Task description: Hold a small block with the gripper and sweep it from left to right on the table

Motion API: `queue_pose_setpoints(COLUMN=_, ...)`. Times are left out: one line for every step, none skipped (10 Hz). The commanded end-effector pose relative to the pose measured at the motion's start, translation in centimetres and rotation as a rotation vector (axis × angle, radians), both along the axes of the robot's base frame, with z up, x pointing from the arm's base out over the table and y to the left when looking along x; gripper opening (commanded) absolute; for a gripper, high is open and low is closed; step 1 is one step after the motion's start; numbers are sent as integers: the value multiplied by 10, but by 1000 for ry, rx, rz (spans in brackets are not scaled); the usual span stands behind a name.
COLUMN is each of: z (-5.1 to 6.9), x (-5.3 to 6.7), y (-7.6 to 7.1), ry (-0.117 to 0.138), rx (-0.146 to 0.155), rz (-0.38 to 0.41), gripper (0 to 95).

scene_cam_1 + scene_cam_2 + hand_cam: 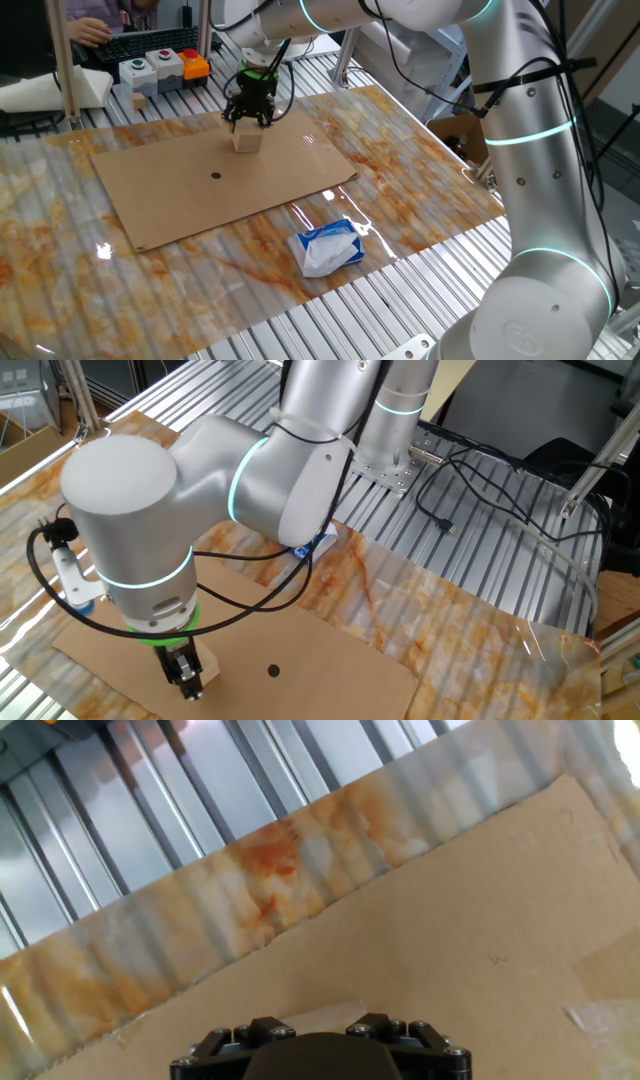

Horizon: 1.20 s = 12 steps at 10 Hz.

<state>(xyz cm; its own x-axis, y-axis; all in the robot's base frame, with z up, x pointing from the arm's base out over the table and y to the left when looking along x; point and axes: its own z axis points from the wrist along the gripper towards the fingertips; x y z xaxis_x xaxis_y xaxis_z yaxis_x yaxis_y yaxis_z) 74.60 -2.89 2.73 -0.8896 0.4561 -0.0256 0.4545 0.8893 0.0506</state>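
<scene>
Cardboard (200,175) lies flat on the bench (420,190), and the small block (247,141) sits on it near its far edge. The hand (248,116) hangs right over the block with its fingers down around the top. It looks closed on the block, but the block hides the finger tips, so I cannot tell how tight the hold is. I think the hand holds the block low so the block can slide along the sheet.

A dark dot (216,176) is near the block, on the side facing this camera. A white-and-blue packet (328,247) lies off the sheet, well apart. The sheet looks bare on both sides of the block, so there seems to be room to sweep. The sheet's edge is close behind the block.
</scene>
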Motion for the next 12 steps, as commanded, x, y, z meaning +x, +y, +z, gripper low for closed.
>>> queue_pose_setpoints(z=-3, x=-4, y=9, ry=-4, rx=-2, rz=-26, gripper=570)
queue_pose_setpoints(z=-4, x=-6, y=14, ry=-4, rx=-5, rz=-33, gripper=570)
queue_pose_setpoints(z=-2, x=-7, y=18, ry=-3, rx=-6, rz=-32, gripper=570)
queue_pose_setpoints(z=2, x=-9, y=24, ry=-2, rx=-5, rz=-36, gripper=570)
queue_pose_setpoints(z=3, x=-10, y=28, ry=-1, rx=-1, rz=-41, gripper=570)
queue_pose_setpoints(z=1, x=-12, y=36, ry=-2, rx=0, rz=-56, gripper=570)
queue_pose_setpoints(z=-5, x=-15, y=43, ry=-8, rx=-2, rz=-75, gripper=570)
queue_pose_setpoints(z=-5, x=-15, y=43, ry=-8, rx=-2, rz=-75, gripper=570)
queue_pose_setpoints(z=-12, x=-21, y=54, ry=-15, rx=-9, rz=-97, gripper=570)
queue_pose_setpoints(z=-8, x=-23, y=60, ry=-14, rx=-25, rz=-90, gripper=570)
queue_pose_setpoints(z=-4, x=-22, y=65, ry=-11, rx=-26, rz=-96, gripper=570)
queue_pose_setpoints(z=1, x=-22, y=71, ry=-6, rx=-16, rz=-107, gripper=570)
